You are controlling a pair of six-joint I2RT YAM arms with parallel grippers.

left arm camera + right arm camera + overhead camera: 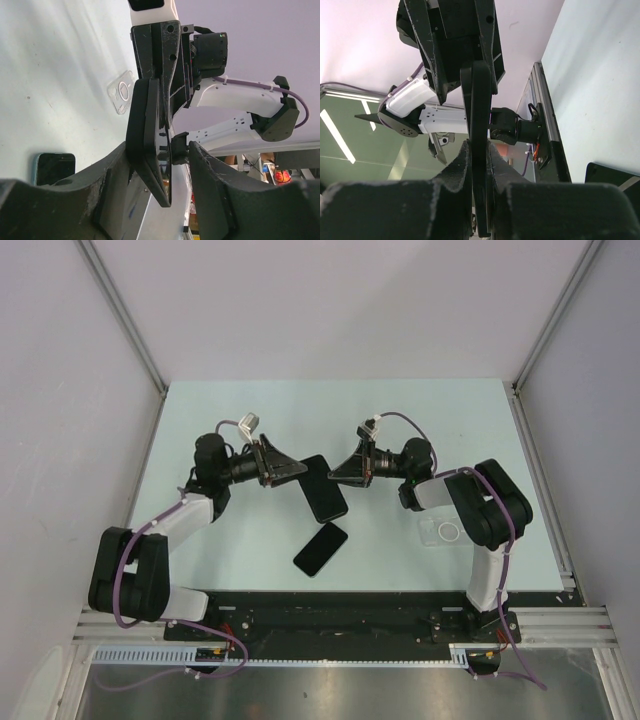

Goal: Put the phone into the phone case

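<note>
A black phone (325, 490) hangs above the table's middle between my two grippers. My right gripper (338, 472) is shut on its edge; in the right wrist view both fingers press the edge-on phone (481, 100). My left gripper (298, 472) is open around the phone's other end; in the left wrist view the phone (150, 135) leans on one finger, with a gap to the other. The transparent phone case (443, 531) with its white ring lies flat on the table by the right arm. It also shows in the left wrist view (121, 92).
A second black phone (320, 548) lies flat on the table near the front, below the held one. It also shows in the left wrist view (54, 167) and the right wrist view (614, 177). Grey walls surround the table (250, 420).
</note>
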